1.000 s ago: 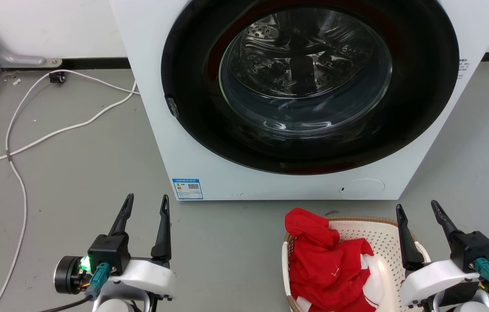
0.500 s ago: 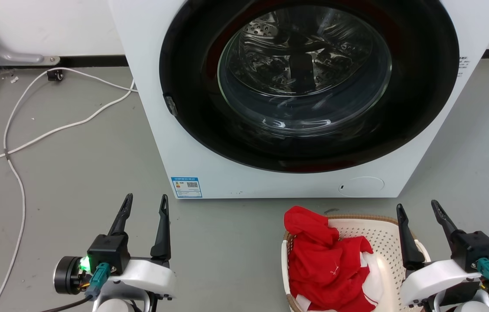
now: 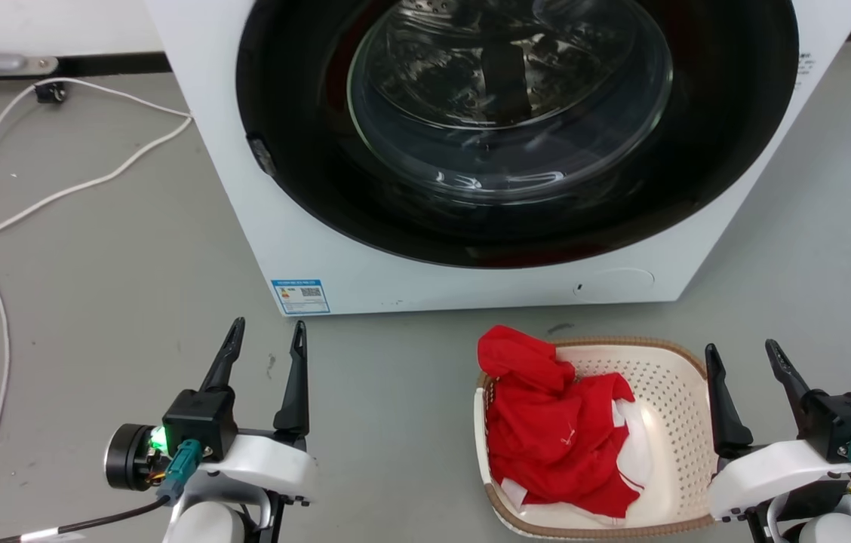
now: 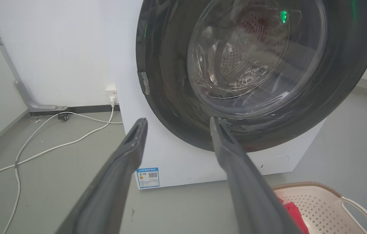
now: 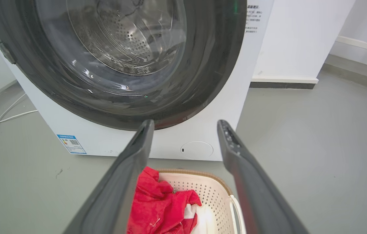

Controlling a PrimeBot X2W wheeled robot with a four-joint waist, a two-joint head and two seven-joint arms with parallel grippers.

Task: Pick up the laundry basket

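The laundry basket [image 3: 667, 392] sits on the grey floor just in front of the washing machine, at the lower right of the head view. It is cream-white with perforated walls and a brown rim, and red and white cloth [image 3: 554, 430] lies in its left half. My right gripper [image 3: 742, 354] hovers open just right of the basket, fingers empty. The right wrist view looks down on the basket [image 5: 209, 195] between those fingers. My left gripper [image 3: 267, 332] stands open over bare floor, well left of the basket. The basket's corner and white loop handle [image 4: 356, 208] show in the left wrist view.
The big white washing machine [image 3: 305, 226] with its dark round door [image 3: 508, 128] stands close ahead. White cables [image 3: 56, 196] trail over the floor at the left. A white wall base [image 5: 284, 79] stands right of the machine.
The head camera has tilted down and shifted, so the machine sits higher and more of the basket shows. Both grippers stay open in much the same pose.
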